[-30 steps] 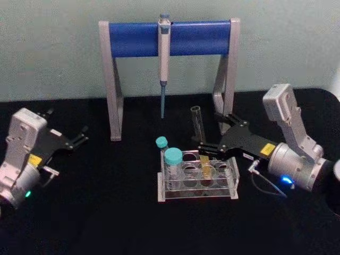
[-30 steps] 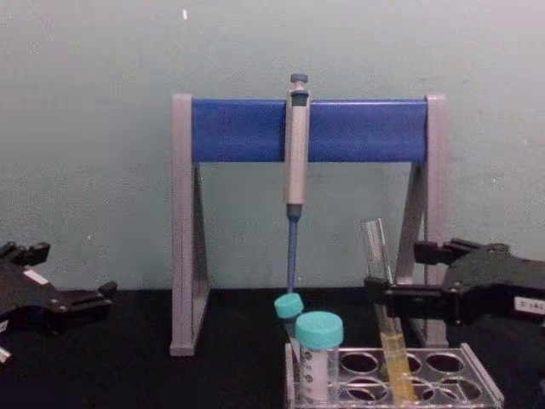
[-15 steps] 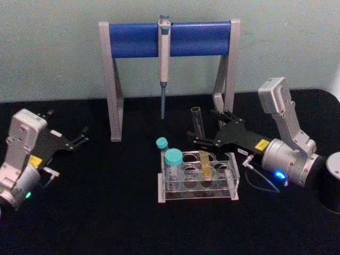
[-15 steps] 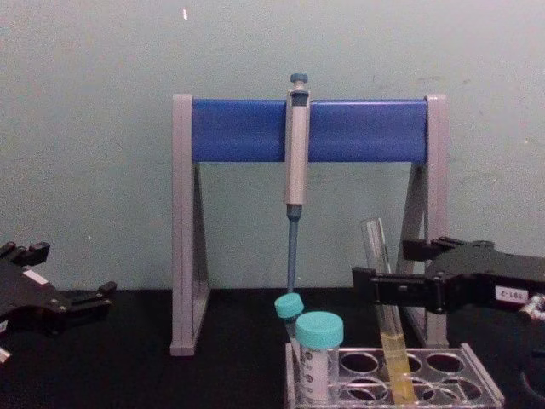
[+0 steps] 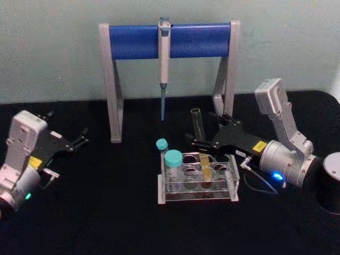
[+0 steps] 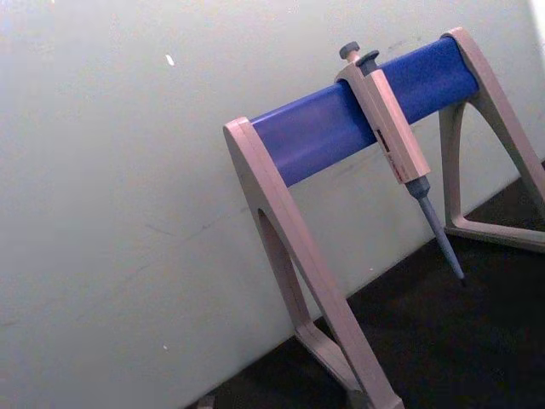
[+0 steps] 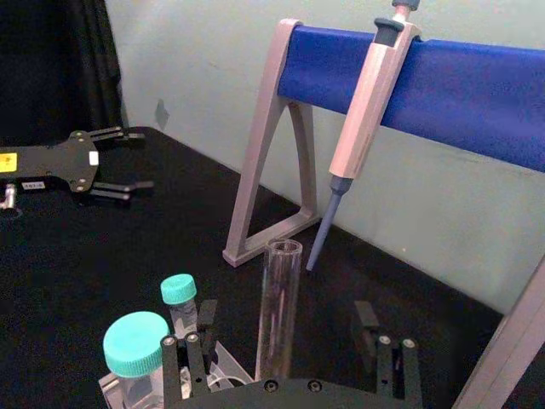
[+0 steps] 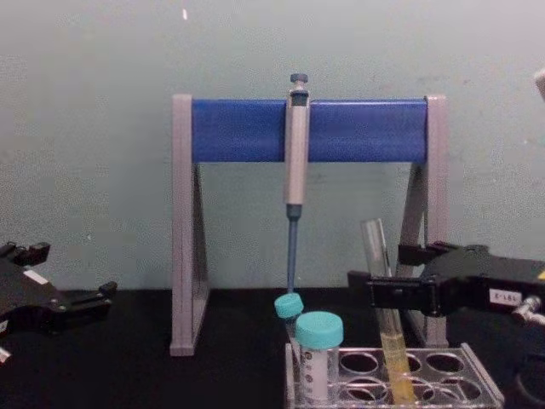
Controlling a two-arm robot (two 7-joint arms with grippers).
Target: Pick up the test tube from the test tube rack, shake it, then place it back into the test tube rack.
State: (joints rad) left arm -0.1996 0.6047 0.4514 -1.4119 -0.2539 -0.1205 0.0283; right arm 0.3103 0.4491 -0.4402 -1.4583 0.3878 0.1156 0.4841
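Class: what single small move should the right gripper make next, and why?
Probably close the right gripper on the test tube: the tube stands in the test tube rack between its open fingers, with gaps on both sides. The left gripper sits parked at the left.

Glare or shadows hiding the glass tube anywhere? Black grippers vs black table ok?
Head view: even light, no hard shadows; the test tube looks faint over the black table, and the parked left gripper's black finger plate blends into it. Chest view: the tube and the open right gripper around it stand out against the pale wall. Right wrist view: thin highlights along the tube, no strong glare.
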